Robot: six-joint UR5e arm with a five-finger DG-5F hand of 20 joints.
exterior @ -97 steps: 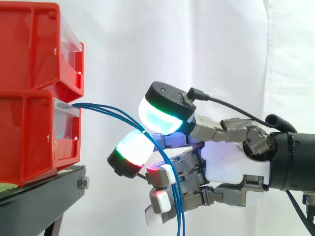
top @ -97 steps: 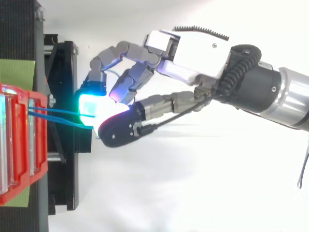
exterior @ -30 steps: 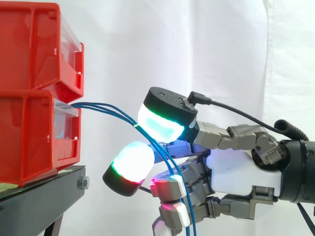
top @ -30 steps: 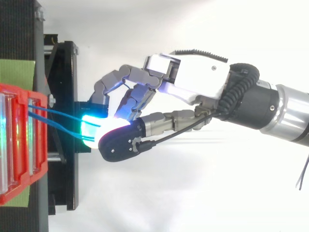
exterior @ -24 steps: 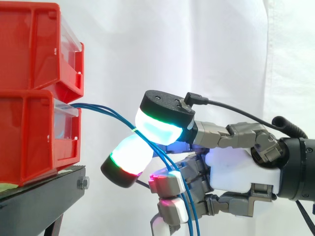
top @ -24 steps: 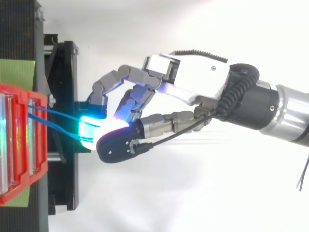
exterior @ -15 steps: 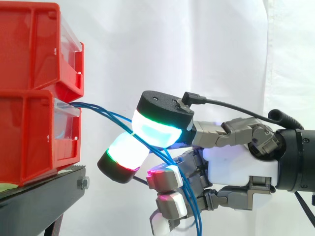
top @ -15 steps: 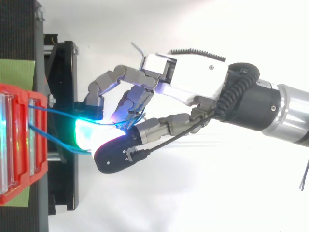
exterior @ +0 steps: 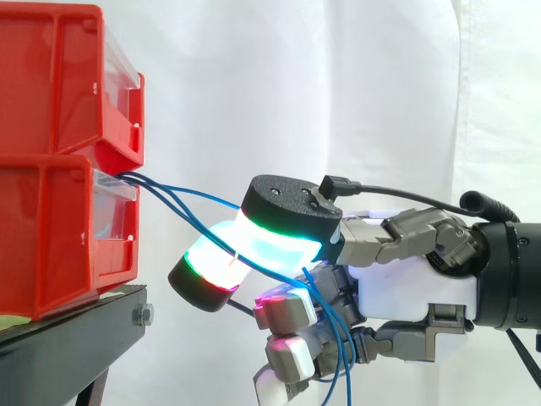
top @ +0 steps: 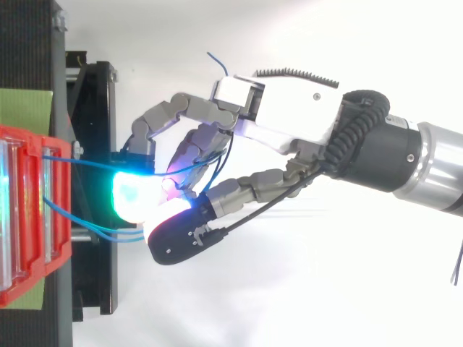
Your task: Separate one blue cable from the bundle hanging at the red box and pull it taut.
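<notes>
The blue cables (exterior: pixel 144 183) leave the lower red bin (exterior: pixel 51 245) and run slack into the hand (exterior: pixel 406 292). Its fingers (exterior: pixel 211 262) are curled, with the glowing pads pinched on the cables. From above, one strand (top: pixel 87 163) lies apart from two sagging strands (top: pixel 116 233). How many are clamped cannot be told. A pull might drag the whole bundle, or the thin strand might slip through the pads.
</notes>
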